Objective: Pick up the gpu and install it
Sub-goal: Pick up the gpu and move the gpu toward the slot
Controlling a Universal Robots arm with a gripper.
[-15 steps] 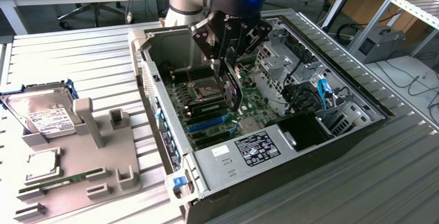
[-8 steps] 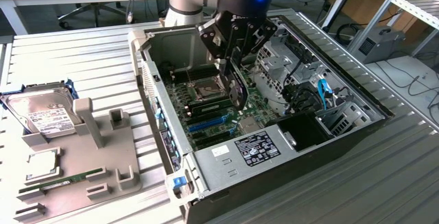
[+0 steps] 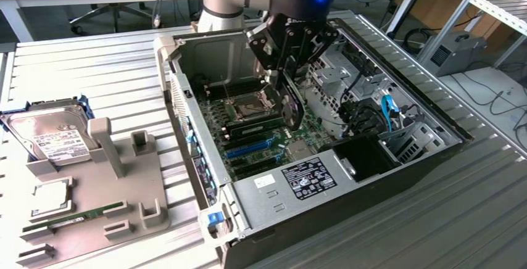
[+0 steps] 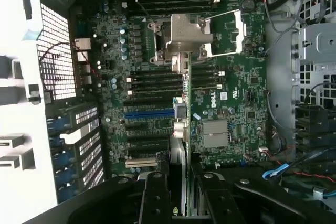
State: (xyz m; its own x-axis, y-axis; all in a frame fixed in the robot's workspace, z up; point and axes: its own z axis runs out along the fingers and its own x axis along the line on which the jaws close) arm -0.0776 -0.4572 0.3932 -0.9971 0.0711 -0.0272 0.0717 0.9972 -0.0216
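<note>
**Gripper** [image 3: 282,76]: black, two-fingered, pointing down into the case. The jaws stand partly closed, clamped on the flat faces of the gpu.

**Gpu** [image 3: 292,110]: one thin dark rectangular card, held on edge. It hangs from the fingers inside the case, above the motherboard's expansion slots. In the wrist view the gpu [image 4: 180,116] appears as a narrow strip running from between the gripper [image 4: 179,179] fingers toward the processor socket. Whether its lower edge touches a slot cannot be told.

**Computer case** [image 3: 185,105]: one grey sheet-metal tower, lying on its side with the side panel off. Contents:
- one green motherboard [image 4: 231,93] with rows of black slots and a blue slot [image 4: 149,114]
- one metal-framed processor socket [image 4: 186,38]
- a perforated metal drive cage [image 3: 342,74]
- a boxed unit with a white-and-black label [image 3: 307,179]
- a blue cable [image 3: 388,110]

**Holder** [image 3: 123,204]: one grey moulded tray at the exterior view's left, with upright posts. Contents:
- one silver hard drive [image 3: 51,138], white-labelled
- one square metallic chip [image 3: 49,198]
- one slim green RAM stick [image 3: 74,218]

**Table** [image 3: 428,219]: ribbed metal surface carrying the case and the holder.
</note>
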